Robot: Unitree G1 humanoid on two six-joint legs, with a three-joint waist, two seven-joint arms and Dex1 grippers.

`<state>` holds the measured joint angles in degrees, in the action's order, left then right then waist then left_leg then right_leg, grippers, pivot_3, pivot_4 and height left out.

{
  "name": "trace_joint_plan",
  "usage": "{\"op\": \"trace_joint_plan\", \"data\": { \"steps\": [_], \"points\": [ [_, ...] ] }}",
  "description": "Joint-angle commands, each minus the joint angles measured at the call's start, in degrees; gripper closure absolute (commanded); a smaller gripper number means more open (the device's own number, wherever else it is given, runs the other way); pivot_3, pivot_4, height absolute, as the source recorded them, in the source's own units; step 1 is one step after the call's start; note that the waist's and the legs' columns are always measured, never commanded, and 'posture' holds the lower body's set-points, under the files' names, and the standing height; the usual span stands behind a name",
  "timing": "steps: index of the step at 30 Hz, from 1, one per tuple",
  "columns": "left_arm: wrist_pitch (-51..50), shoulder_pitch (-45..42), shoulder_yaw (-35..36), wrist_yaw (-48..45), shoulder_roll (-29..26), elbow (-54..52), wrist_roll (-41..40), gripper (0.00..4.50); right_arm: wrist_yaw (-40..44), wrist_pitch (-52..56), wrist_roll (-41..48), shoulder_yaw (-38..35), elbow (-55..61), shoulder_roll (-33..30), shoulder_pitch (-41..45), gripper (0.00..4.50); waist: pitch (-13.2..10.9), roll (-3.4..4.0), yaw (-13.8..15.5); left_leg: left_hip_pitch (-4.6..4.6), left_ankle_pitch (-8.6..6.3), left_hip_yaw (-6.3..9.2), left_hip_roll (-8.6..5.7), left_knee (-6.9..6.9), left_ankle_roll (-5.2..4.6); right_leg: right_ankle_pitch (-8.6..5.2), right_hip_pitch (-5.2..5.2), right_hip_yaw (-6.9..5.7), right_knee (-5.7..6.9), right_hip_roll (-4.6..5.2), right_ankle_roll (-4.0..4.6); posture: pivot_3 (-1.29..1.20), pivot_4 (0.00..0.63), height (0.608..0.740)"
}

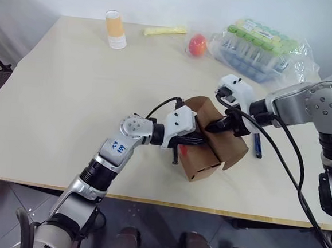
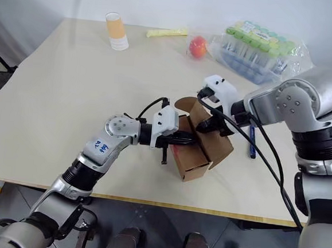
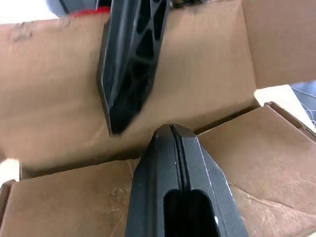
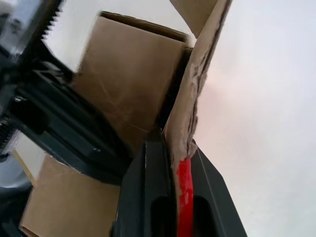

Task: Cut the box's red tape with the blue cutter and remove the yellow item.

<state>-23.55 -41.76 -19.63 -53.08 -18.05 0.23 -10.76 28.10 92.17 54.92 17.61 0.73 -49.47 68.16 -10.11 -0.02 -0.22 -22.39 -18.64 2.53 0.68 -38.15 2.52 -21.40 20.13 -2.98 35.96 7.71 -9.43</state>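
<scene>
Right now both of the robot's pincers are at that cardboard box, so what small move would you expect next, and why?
Probably the right pincer, shut on the box flap that carries the red tape, peels that flap further back. The blue cutter lies on the table, so cutting looks done, and the left pincer is shut with its tips at the opening. The yellow item isn't visible yet.
</scene>
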Motion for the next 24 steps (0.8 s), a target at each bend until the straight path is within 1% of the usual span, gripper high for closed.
{"op": "trace_joint_plan", "data": {
  "steps": [1,3,7,14,20,24],
  "points": [
    [-6.50,4.26,-1.15,-2.65,-5.62,0.21,0.84,4.50,4.51,-0.52,-3.67,-0.77,-1.31,-4.10,0.51,4.34,0.01,0.02,-0.05,0.02,0.00,0.00,0.01,0.04,0.00,0.00,0.00,0.00,0.00,0.00,0.00,0.00,0.150,0.740],
    [-5.65,5.45,0.60,-2.02,-7.40,0.06,0.89,4.50,6.54,-1.31,-5.69,-0.42,-3.37,-5.30,1.23,4.34,0.01,0.02,-0.05,0.08,0.00,-0.02,0.01,0.08,0.00,0.00,-0.03,0.01,-0.01,0.00,0.00,0.00,0.150,0.740],
    [-6.30,8.00,3.76,-3.69,-10.86,-2.34,-1.71,4.50,10.30,-2.93,-9.32,0.41,-5.23,-6.66,0.91,4.34,0.01,0.02,0.06,0.08,0.01,-0.04,0.01,-0.05,0.00,0.00,-0.08,0.05,-0.01,0.00,0.00,0.00,0.150,0.740],
    [-8.29,9.61,6.14,-3.16,-11.76,-5.77,-4.51,4.50,10.26,-2.50,-11.96,-2.32,-3.60,-2.67,-3.69,4.34,0.01,0.02,0.51,0.08,0.02,0.01,-0.03,-0.19,-0.02,0.00,-0.22,0.04,-0.04,0.03,0.01,0.00,0.150,0.740],
    [-12.81,12.19,8.05,-3.10,-14.92,-10.79,-6.09,4.50,8.69,-0.65,-12.85,-6.44,-0.48,0.47,-7.11,4.34,0.01,0.03,-0.04,0.08,0.02,0.02,-0.01,-0.01,-0.01,0.00,-0.13,0.02,-0.02,0.02,0.01,0.00,0.150,0.740],
    [-14.40,12.19,9.96,-1.49,-15.47,-11.26,-6.81,4.50,7.08,-0.74,-13.73,-9.91,2.14,2.41,-9.77,4.34,0.01,0.03,-0.12,0.07,0.03,-0.02,0.01,0.08,0.00,0.00,-0.01,0.03,0.00,0.00,0.01,0.00,0.150,0.740]
  ]
}}
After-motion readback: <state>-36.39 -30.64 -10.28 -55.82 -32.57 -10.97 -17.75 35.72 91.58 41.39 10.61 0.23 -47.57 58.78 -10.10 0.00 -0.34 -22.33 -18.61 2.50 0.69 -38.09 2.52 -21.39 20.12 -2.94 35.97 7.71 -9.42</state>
